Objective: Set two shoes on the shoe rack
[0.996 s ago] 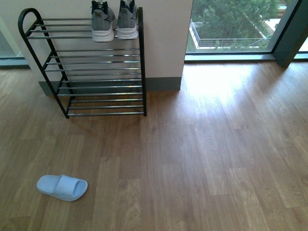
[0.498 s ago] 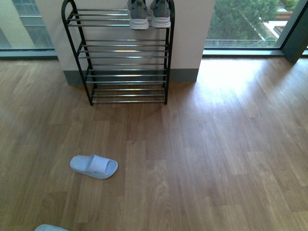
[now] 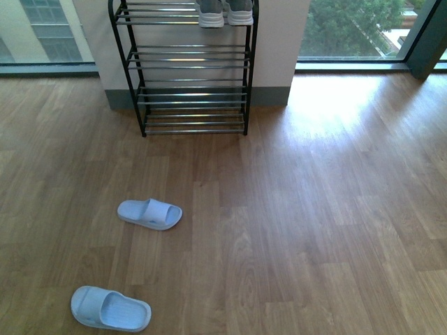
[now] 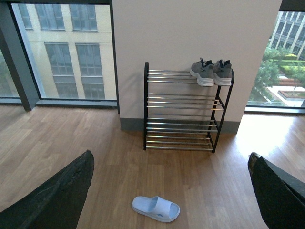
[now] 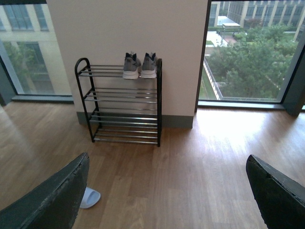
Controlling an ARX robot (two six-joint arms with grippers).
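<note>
- Sitting side by side at the right end of the top tier of the shoe rack [image 3: 192, 89], the two grey sneakers [image 3: 210, 15] rested with their white soles on the chrome rods.
- The left hand [image 4: 170, 153] had its fingers spread wide with nothing between them. So did the right hand [image 5: 167, 156], and both were well apart from the rack.
- Placement looked finished, so the step in hand was judged a final check (no further grasp seemed needed).
- Doing it well meant confirming that neither sole overhung the front rod and leaving the rack untouched.
- Two pale blue slide slippers [image 3: 149, 213] lay on the wooden floor [image 3: 335, 209] before the rack. Any travel should bring them within reach.
</note>
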